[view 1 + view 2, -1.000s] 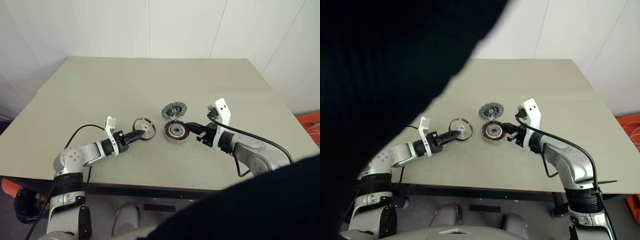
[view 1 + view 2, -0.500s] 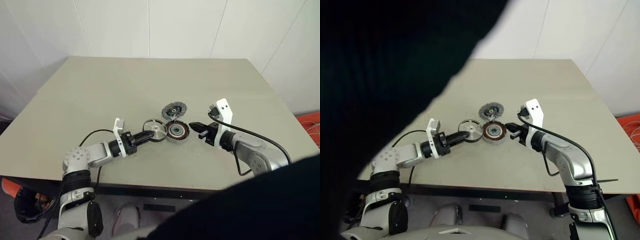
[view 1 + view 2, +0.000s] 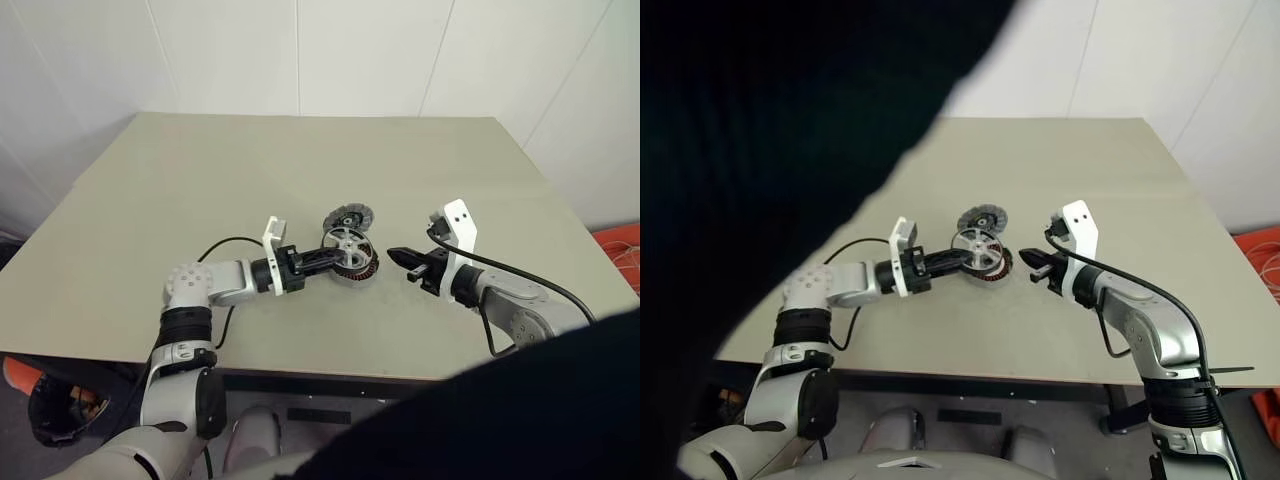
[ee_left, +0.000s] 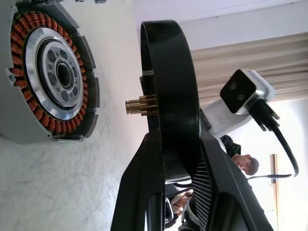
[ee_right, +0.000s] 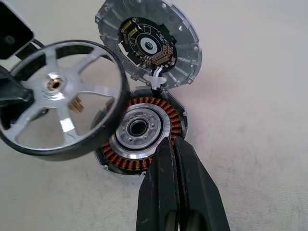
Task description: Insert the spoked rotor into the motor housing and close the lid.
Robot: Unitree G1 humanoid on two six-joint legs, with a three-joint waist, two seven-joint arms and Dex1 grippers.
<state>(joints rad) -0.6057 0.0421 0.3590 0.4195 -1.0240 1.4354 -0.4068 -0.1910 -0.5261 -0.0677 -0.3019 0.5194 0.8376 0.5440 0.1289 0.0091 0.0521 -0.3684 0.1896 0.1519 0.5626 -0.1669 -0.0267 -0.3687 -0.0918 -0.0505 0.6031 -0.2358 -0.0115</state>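
On the left of the flat pale beige table [image 3: 200,180], the left gripper [image 3: 326,259] reaches level toward the middle. Its two black fingers [image 4: 139,192] pinch the thick black rim of the spoked rotor [image 3: 345,243], a round wheel with shiny silver spokes, open gaps between them and a small brass-coloured toothed hub [image 4: 142,105].

The rotor is off the table and is held roughly level, its hub side turned toward the motor housing [image 3: 366,268]. In the left wrist view a clear gap separates the brass hub from the housing's face, so the rotor is not seated.

The motor housing is a thick round grey ring with copper-coloured windings around a silver centre with a dark bore. It lies on the table at mid-width, partly covered in the head views by the rotor in front of it.

Just behind the housing, touching its far edge, lies the lid [image 3: 349,215]. It is a ribbed grey metal disc lying open, with a dark circular circuit board on its upturned face. Short white wires [image 5: 157,77] join it to the housing.

To the right, the right gripper [image 3: 393,254] points at the housing's right side. Its black fingers are pressed together and carry nothing. The tip is near the housing's rim, and I cannot tell whether it touches.
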